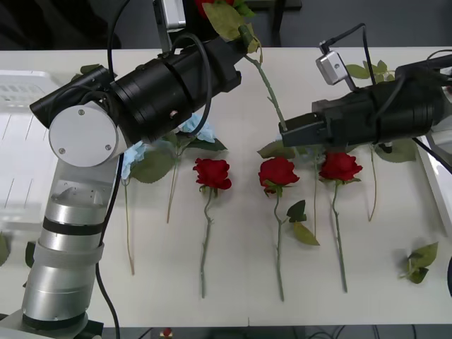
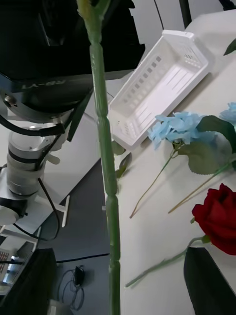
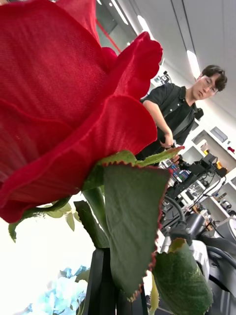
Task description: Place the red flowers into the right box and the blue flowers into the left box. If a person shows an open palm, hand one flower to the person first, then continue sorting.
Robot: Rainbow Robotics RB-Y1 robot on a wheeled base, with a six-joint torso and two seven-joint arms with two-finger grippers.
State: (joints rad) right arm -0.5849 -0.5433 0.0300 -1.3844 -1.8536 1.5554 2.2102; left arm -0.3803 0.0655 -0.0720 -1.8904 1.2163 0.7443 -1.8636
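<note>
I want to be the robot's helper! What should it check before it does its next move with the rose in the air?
1. Left claw gripping the held rose: ok, shut on the stem just under the bloom.
2. Right claw in place at the lower stem: ok, the stem runs between its fingers.
3. Right claw shut on the stem: not ok, it looks open.
4. Right box ready: cannot tell, just its rim shows at the table's right edge.
5. Open palm asking for a flower: ok, the person in the room behind holds none out.
6. Other roses out of the way: ok, lying flat on the table.
</note>
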